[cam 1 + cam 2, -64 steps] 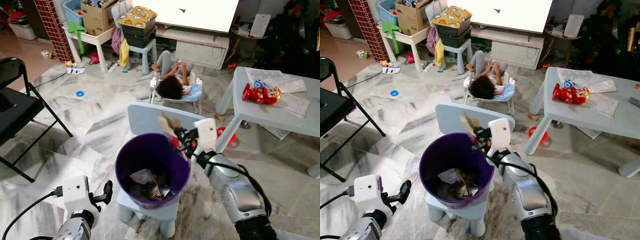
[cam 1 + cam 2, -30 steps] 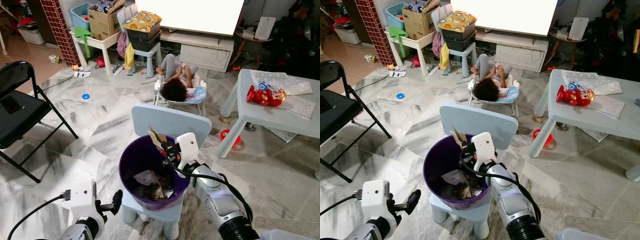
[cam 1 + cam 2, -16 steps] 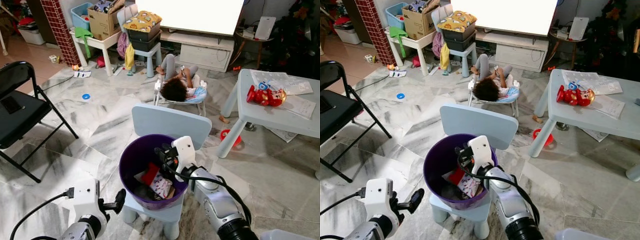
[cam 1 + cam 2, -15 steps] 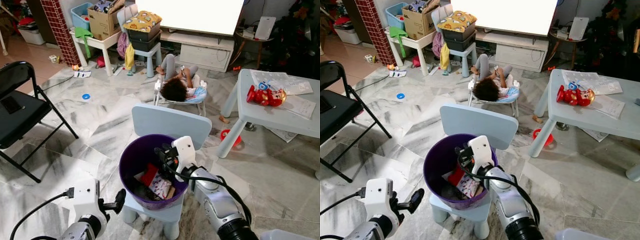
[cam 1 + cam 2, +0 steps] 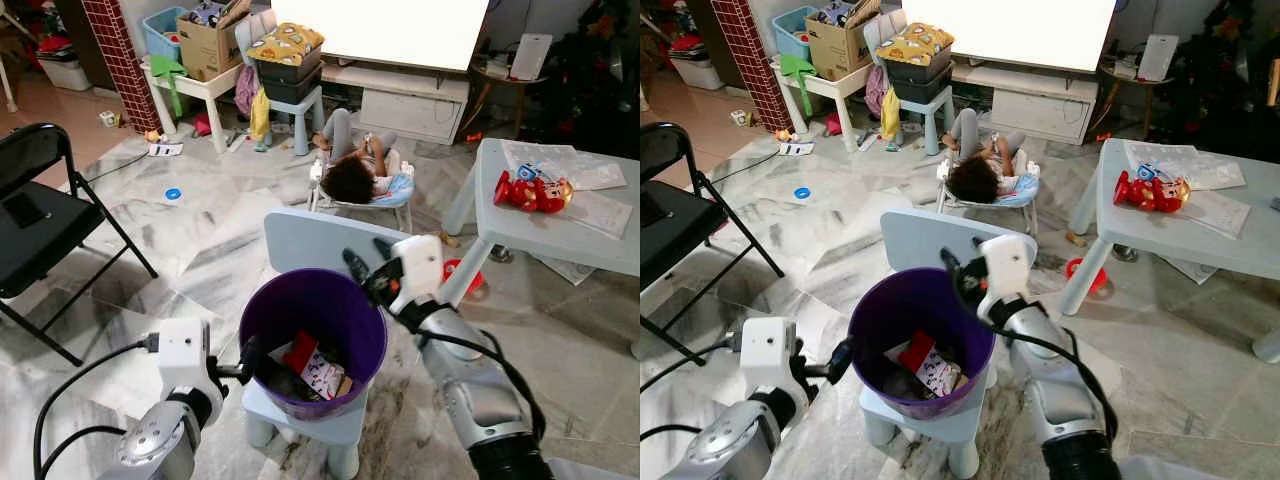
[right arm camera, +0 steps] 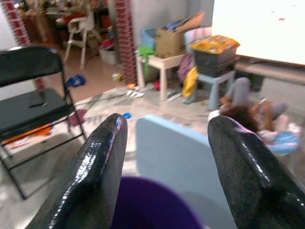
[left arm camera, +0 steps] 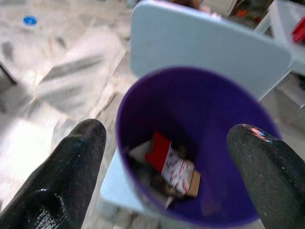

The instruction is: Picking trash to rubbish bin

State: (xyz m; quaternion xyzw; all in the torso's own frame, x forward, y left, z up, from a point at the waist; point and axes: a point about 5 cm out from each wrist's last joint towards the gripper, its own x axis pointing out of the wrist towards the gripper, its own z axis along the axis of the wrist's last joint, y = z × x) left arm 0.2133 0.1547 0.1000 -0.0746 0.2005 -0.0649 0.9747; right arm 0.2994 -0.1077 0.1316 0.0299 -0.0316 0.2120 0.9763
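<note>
- Your right gripper [image 5: 365,258] has let go: a second ago it was pinching a crumpled wrapper over the bin, and now its two black fingers are spread apart with nothing between them, raised above the far rim and in front of the chair back.
- The red-and-white printed wrapper [image 5: 312,362] now lies inside the round purple plastic rubbish bin [image 5: 358,310], on top of the darker scraps at the bottom. You can take this drop as done.
- Your left gripper [image 5: 247,358] has come up from low beside the chair to the bin's near-left side; in its wrist view the fingers [image 7: 76,157] are spread wide, framing the bin mouth and holding nothing.
- Count: one bin, standing on the seat of one small pale-blue plastic child's chair [image 5: 310,237].
- Loose on the marble floor [image 5: 200,235] further off you can see one small blue ring [image 5: 173,193] and one white scrap [image 5: 165,149] that may be next candidates.
- One person [image 5: 352,170] sits in a low seat beyond the chair, so keep clear when you walk out.
</note>
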